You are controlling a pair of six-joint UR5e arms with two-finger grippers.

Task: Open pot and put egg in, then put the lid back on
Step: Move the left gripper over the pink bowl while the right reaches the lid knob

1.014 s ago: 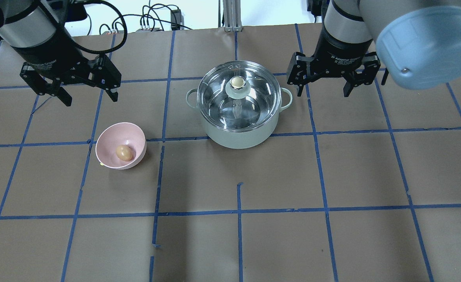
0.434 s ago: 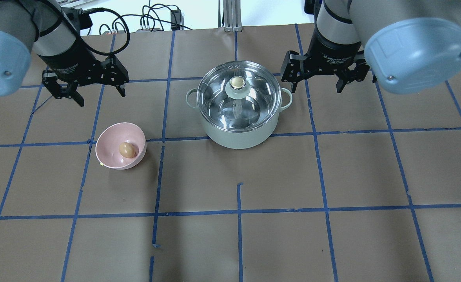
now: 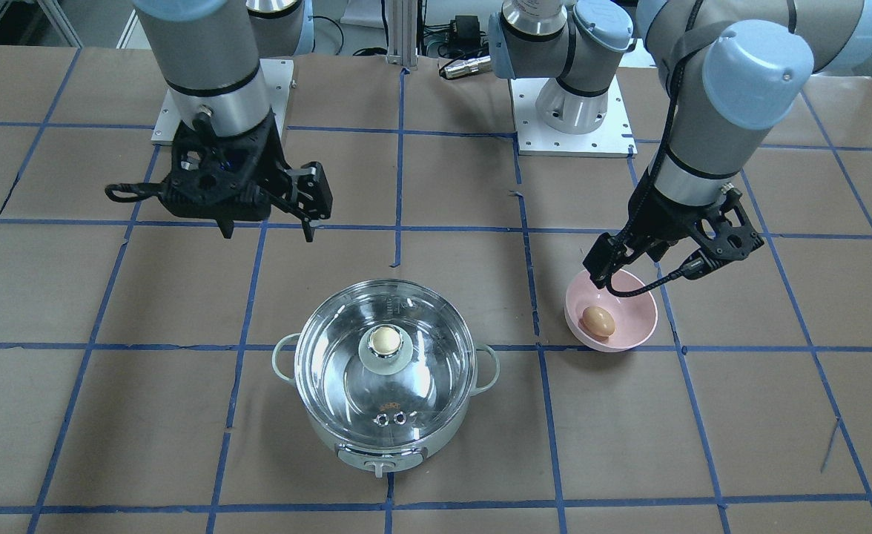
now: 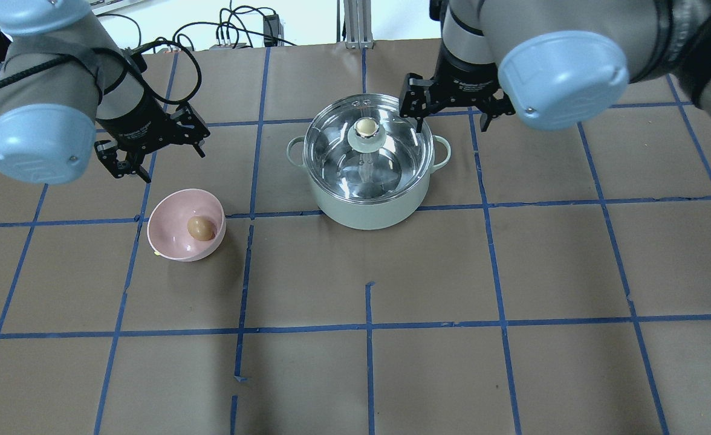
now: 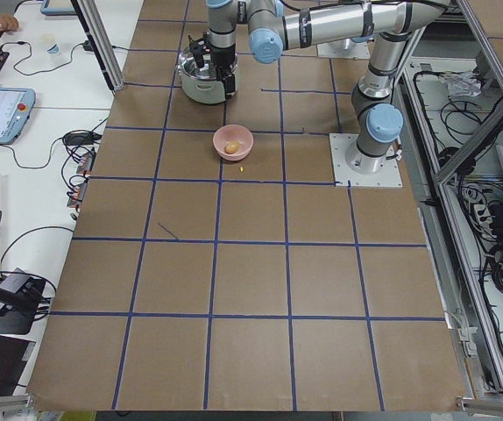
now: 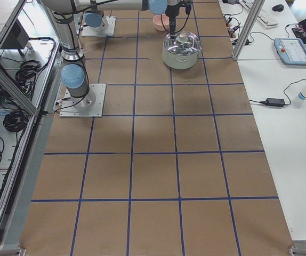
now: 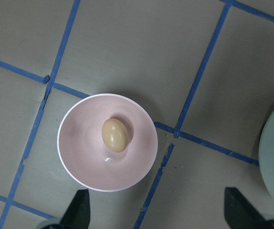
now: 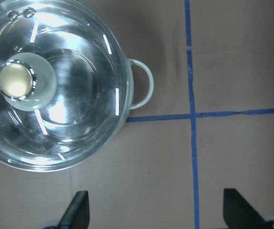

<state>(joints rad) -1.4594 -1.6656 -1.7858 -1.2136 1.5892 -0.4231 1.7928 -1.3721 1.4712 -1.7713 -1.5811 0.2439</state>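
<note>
The mint-green pot (image 4: pixel 367 208) stands mid-table with the clear glass lid (image 4: pixel 392 158) on it, its beige knob (image 4: pixel 365 126) on top. The brown egg (image 4: pixel 201 228) lies in a pink bowl (image 4: pixel 171 244) to the pot's left. My left gripper (image 4: pixel 173 166) is open and empty, hovering just behind the bowl; its wrist view looks down on the egg (image 7: pixel 115 135). My right gripper (image 4: pixel 452 124) is open and empty, above the pot's far right rim; its wrist view shows the lid (image 8: pixel 79 119) and knob (image 8: pixel 15 80). The front view shows the pot (image 3: pixel 384 445), egg (image 3: pixel 598 320) and both grippers (image 3: pixel 651 271) (image 3: pixel 268 233).
Brown paper with a blue tape grid covers the table (image 4: pixel 367 362). The pot's loop handle (image 8: pixel 144 90) sticks out towards the right gripper. The arm bases (image 3: pixel 573 119) stand at the table's back.
My left gripper has moved right and forward, towards the bowl. My right gripper has moved left to the pot's rim. The egg has shifted slightly in the bowl.
</note>
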